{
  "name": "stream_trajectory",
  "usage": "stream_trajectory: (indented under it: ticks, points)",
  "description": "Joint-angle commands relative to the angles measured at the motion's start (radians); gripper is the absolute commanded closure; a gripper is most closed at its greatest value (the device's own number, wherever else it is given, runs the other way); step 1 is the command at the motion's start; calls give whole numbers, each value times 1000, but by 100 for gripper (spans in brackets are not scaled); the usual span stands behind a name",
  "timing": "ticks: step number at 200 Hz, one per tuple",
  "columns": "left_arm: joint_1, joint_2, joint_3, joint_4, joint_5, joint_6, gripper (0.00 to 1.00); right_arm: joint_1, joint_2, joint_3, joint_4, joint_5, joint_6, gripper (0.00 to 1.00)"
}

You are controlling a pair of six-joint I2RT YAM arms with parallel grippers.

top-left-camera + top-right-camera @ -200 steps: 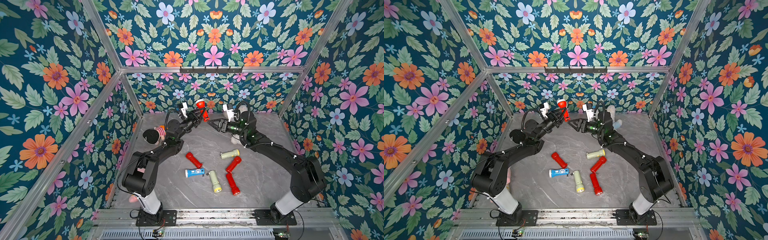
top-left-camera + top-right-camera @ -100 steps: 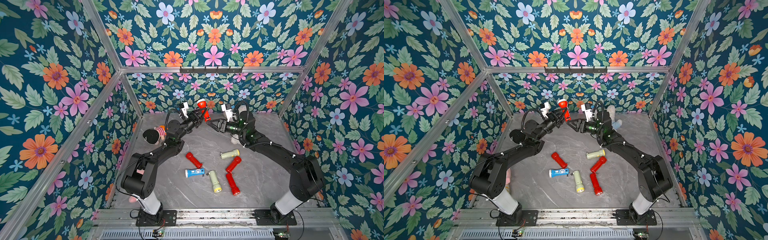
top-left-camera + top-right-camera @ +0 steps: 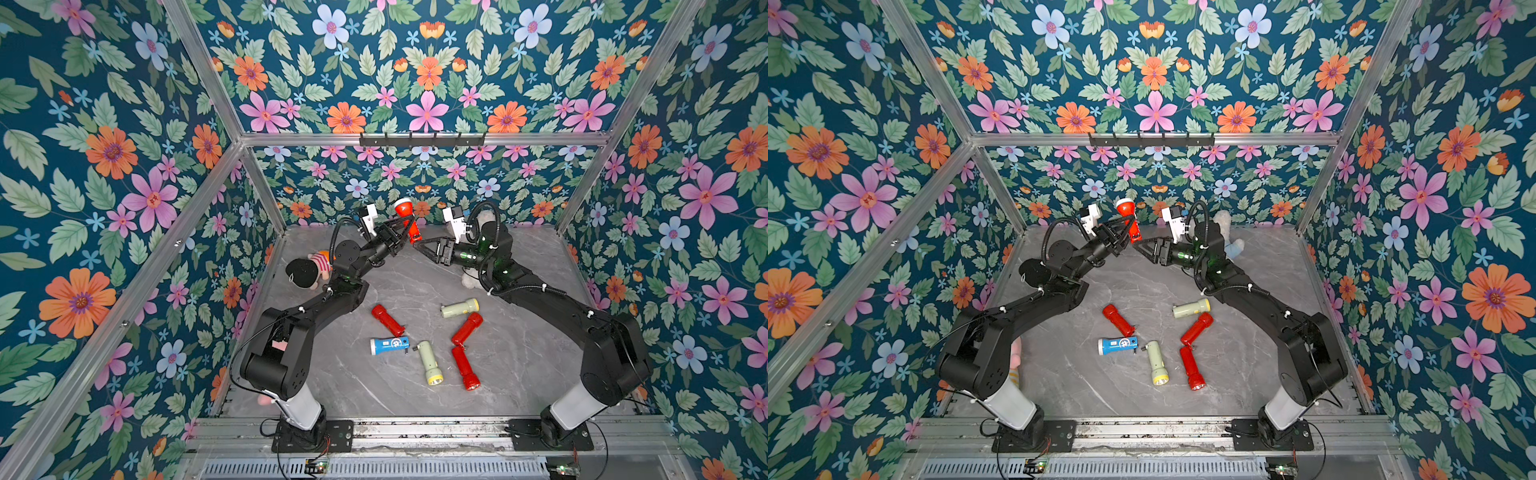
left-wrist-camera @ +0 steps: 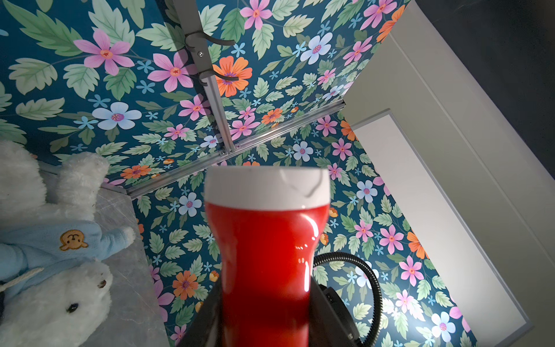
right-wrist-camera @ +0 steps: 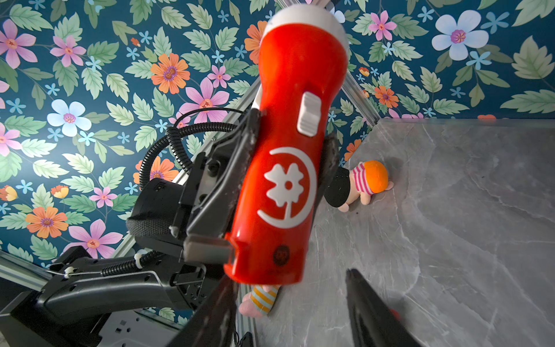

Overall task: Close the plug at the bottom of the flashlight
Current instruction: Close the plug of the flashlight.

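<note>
Reaching up and inward from its base at the near rail, the left arm [image 3: 316, 307] bends at the elbow and lifts its wrist high over the table [image 3: 519, 374], with the striped doll [image 3: 309, 272] lying well below and behind it. The left gripper [image 3: 405, 232] is clamped across the lower body of the red flashlight [image 3: 405, 214]. In the right wrist view its fingers [image 5: 237, 168] press both flanks beside the white clover emblem. The flashlight stands nearly upright, leaning a little, with its white-rimmed head above the left gripper and its base end hanging just below the jaws. A grey plug [image 5: 207, 248] juts sideways from that base, on the left gripper's side. Directly past the base sits the right gripper [image 3: 420, 246], jaws parted, with one fingertip [image 5: 360, 297] to each side of the base and neither clearly touching it. The right arm [image 3: 540, 291] mirrors its partner: its forearm rises inward from the other end of the rail and its wrist is levelled toward the flashlight's bottom. Six loose flashlights [image 3: 388, 345] lie on the table well below both grippers.
</note>
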Motion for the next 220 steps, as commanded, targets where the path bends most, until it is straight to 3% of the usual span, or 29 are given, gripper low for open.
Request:
stream_trajectory:
  ticks: [1,138,220]
  points:
    - [0,-10,5,25,11,-1,74,1,-12,1,40,5,-9,41]
    - [-2,-50,17,49,9,-30,74,1,23,1,77,-11,20,48]
    - [-3,-42,16,108,13,-88,74,0,30,5,117,-31,38,58]
